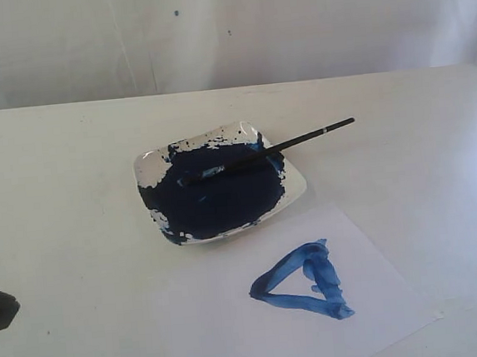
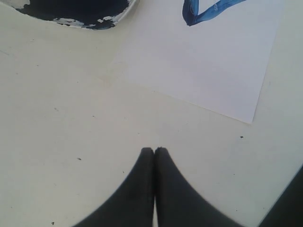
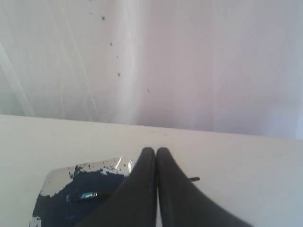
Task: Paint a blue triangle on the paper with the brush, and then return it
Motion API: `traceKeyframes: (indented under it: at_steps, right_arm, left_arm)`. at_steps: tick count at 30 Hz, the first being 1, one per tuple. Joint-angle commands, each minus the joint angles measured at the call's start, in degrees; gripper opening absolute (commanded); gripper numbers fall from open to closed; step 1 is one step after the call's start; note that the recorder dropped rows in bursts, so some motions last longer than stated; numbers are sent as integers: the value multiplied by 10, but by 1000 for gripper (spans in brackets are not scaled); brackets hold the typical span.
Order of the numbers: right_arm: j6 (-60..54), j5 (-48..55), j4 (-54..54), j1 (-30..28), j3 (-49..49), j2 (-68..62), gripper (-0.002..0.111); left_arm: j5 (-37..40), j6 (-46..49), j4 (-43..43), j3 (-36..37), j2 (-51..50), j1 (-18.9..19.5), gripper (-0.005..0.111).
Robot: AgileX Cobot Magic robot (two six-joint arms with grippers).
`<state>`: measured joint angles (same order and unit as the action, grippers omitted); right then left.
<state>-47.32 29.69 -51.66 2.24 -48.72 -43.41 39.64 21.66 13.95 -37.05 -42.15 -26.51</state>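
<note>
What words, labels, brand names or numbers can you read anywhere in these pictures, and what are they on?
None can be read in any view. The paper carries only the blue triangle, the brush shows no lettering, and the dish bears only paint.

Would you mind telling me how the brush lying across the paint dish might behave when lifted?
The brush looks thin and straight, so probably light and stiff. Its handle rests on the dish rim, so a nudge may roll it. Its tip lies in dark paint, so it may drip.
</note>
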Motion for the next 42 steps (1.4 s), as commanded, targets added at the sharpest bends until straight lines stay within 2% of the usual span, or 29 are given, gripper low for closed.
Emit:
traceKeyframes:
  at_steps: [1,6,10,13,16,19,22,28,33,38,42]
  right_arm:
    - [33,15,-6,1,1,93,0]
    - [183,41,-6,1,1,192,0]
    - [210,60,-1,1,1,212,0]
    - [220,77,74,1,1,218,0]
    - [284,99,191,1,14,231,0]
    - [322,95,299,1,54,255,0]
    - [324,87,352,1,111,288,0]
    - [328,13,360,1,210,338,0]
    - [380,-41,388,1,277,349,0]
    - [458,-71,432,1,338,349,0]
    - [463,-72,438,1,378,349,0]
  left_arm:
    - [4,1,6,4,4,1,0]
    - [4,1,6,4,4,1,0]
    - [4,1,6,4,4,1,0]
    - [4,1,6,4,4,1,0]
    - [4,1,6,4,4,1,0]
    - [4,1,6,4,4,1,0]
    - [4,1,6,4,4,1,0]
    - [4,1,6,4,4,1,0]
    - [4,1,6,4,4,1,0]
    - [4,1,6,4,4,1,0]
    - [4,1,6,4,4,1,0]
